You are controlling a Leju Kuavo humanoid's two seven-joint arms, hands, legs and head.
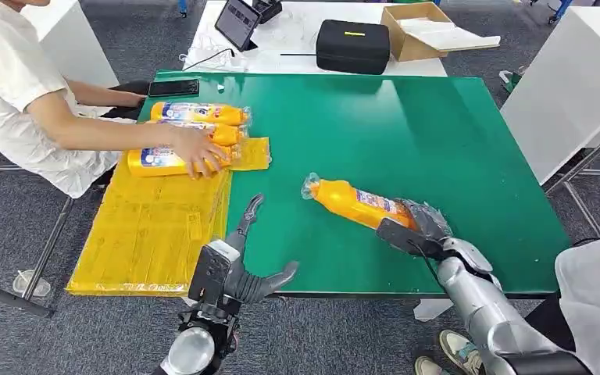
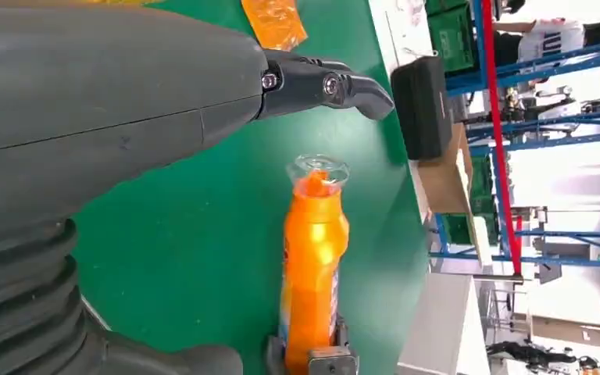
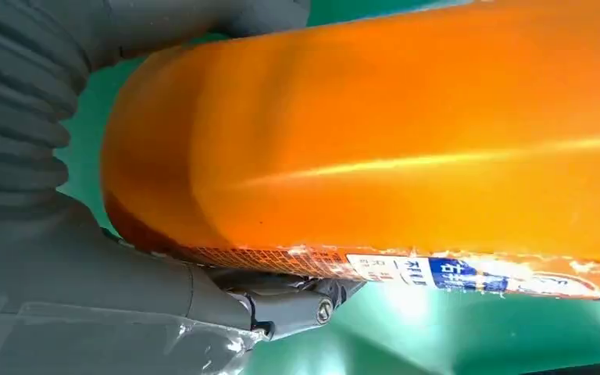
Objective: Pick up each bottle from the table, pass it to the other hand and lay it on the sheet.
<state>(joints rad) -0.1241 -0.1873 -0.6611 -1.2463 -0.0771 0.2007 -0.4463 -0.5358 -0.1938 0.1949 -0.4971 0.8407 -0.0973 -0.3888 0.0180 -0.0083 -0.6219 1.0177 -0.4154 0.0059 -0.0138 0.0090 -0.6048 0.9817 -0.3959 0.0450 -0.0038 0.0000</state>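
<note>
My right hand grips the base of an orange bottle over the green table, its clear-wrapped cap pointing left towards my left hand. The bottle's orange body sits close against the right hand in the right wrist view. My left hand is open near the table's front edge, fingers spread, a short way left of the bottle. The yellow sheet lies at the table's left. Three orange bottles lie at its far end, with a person's hand on the nearest.
A person in a white shirt sits at the left and reaches over the sheet. A black phone lies at the table's far left corner. Behind it a white table carries a black case, a tablet and a cardboard box.
</note>
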